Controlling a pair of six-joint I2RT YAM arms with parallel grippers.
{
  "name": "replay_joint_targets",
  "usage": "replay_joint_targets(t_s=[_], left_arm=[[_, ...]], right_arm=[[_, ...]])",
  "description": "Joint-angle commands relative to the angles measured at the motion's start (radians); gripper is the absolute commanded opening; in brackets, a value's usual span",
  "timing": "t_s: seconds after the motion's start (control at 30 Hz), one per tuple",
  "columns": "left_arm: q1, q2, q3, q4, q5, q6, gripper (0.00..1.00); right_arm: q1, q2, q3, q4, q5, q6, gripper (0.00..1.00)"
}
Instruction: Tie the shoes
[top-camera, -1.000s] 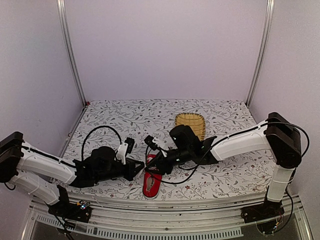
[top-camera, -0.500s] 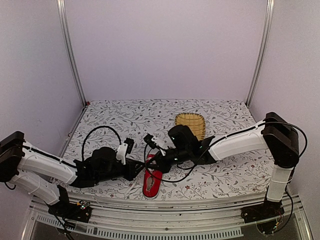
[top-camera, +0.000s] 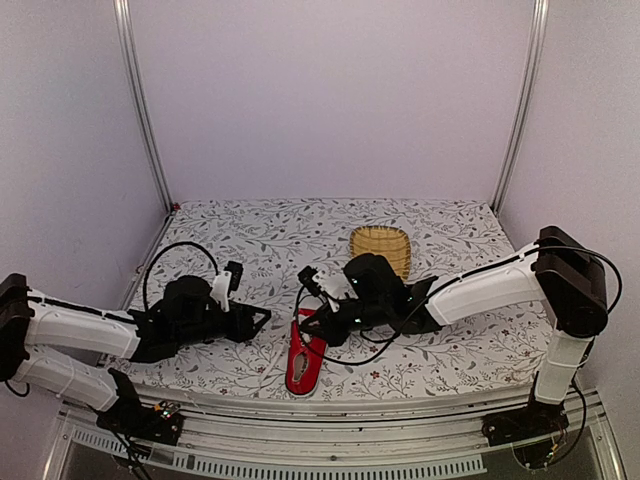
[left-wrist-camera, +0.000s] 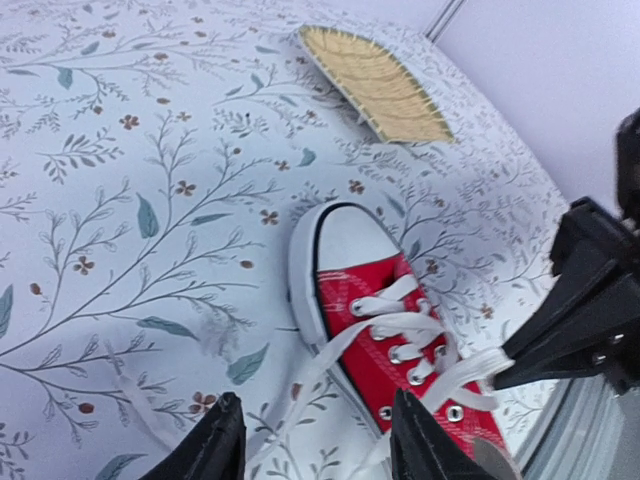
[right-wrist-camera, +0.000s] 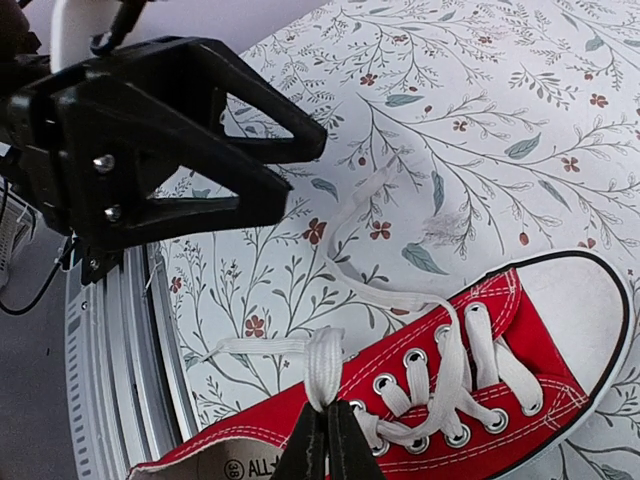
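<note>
Closing my left fingers again, I now have them half spread and holding nothing. A second ago they were clenched right beside the shoe. That arm has since drawn back, so the shoe lies ahead of them and slightly to their right, toe pointing away. A loose lace trails from the eyelets across the table into the gap between them, untouched as far as I can tell.

My right fingers have meanwhile snapped shut and pinch a fold of lace, lifted just above the eyelets nearest the shoe's opening. The rest of the shoe stretches away to their right.

I read this as a hand-over: the right side takes up the strand while the left has freed itself. No knot or bow shows yet, so the tying is barely begun. My left fingers probably need to come back for the loose lace lying before them.
</note>
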Motion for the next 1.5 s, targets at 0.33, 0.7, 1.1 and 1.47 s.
replay_joint_targets(t_s=[0.33, 0.7, 1.1, 1.47], left_arm=[[0.038, 0.356, 0.206, -0.215, 0.077, 0.218, 0.36], [0.002, 0.416, 0.237, -0.256, 0.08, 0.241, 0.34], [-0.053, 0.396, 0.238, -0.294, 0.012, 0.16, 0.0], [-0.178, 0.077, 0.233, -0.405, 0.081, -0.012, 0.0]], right_arm=[[0.004, -0.033, 0.002, 0.038, 0.019, 0.031, 0.02], [0.002, -0.022, 0.007, 0.039, 0.018, 0.033, 0.02], [0.0, -0.026, 0.011, 0.039, 0.024, 0.038, 0.02], [-0.031, -0.027, 0.004, 0.078, -0.031, 0.071, 0.02]])
